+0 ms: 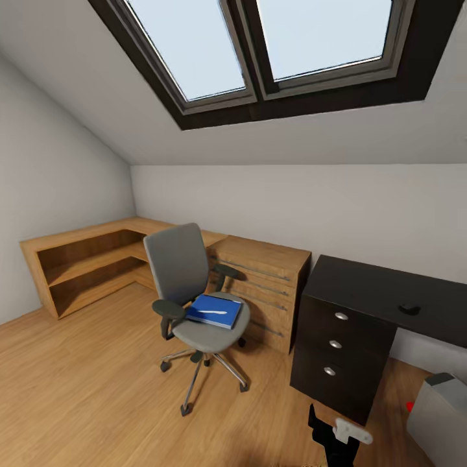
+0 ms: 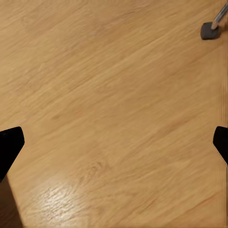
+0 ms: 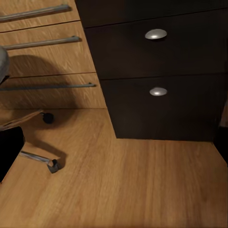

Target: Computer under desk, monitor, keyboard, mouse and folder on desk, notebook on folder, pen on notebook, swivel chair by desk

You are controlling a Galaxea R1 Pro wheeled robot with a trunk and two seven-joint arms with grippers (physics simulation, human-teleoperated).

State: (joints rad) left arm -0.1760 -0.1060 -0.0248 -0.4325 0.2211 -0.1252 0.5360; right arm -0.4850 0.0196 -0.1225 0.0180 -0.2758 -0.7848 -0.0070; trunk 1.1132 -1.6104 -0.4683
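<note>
1. A home attic room used as a study: a sloped white ceiling with a dark-framed skylight [image 1: 259, 52] fills the upper frame
2. Warm wooden floor [image 1: 84, 389] across the bottom
3. Low wooden shelving [image 1: 84, 266] at left, a wooden chest of drawers [image 1: 266, 285] at centre
4. A grey swivel chair [image 1: 188, 292] at centre and black desk [image 1: 383, 292] at right

Swivel chair [image 1: 194, 292]: ahead of me, left of the desk [image 1: 389, 285], in front of the chest of drawers [image 1: 263, 285].
Folder [image 1: 214, 310]: on the chair seat.
Pen [image 1: 213, 312]: on the folder.
Mouse [image 1: 408, 309]: on the desk.
Computer [image 1: 441, 415]: on the floor [image 1: 84, 389], right of the desk's drawer unit [image 1: 337, 347].
Shelf unit [image 1: 84, 266]: left of the chair, along the wall.
</note>
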